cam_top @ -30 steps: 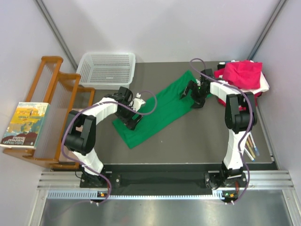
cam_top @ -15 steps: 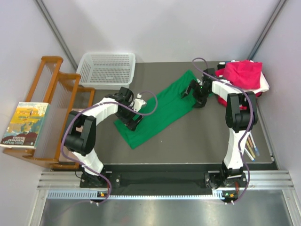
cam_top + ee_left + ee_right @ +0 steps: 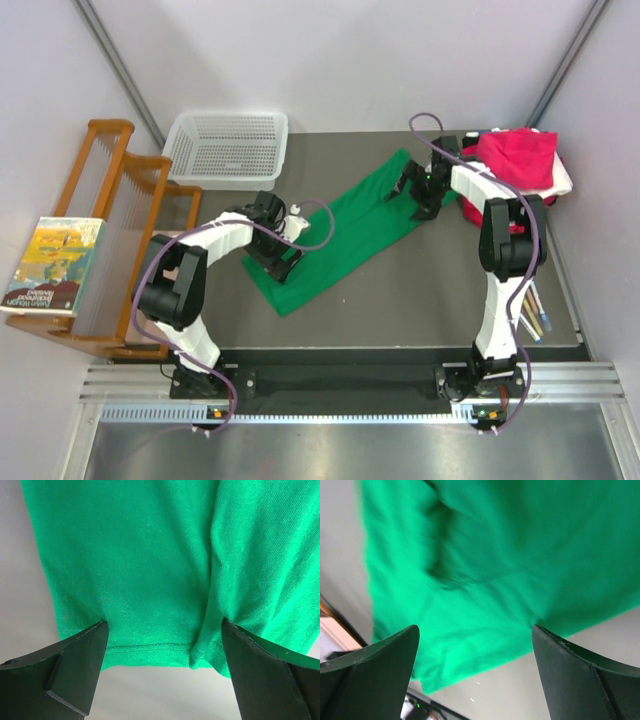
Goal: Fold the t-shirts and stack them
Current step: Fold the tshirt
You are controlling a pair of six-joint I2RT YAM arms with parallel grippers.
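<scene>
The green shirt (image 3: 340,235) is lying diagonally mid-table, seven to one o'clock. Left gripper (image 3: 162,635) and right gripper (image 3: 475,645) are hovering over its ends, jaws apart; grabbing one layer only risks skewing the fold.

green shirt (image 3: 485,580): blurred, right wrist | white shirt (image 3: 563,180): mostly under pink shirt (image 3: 515,155)
</scene>
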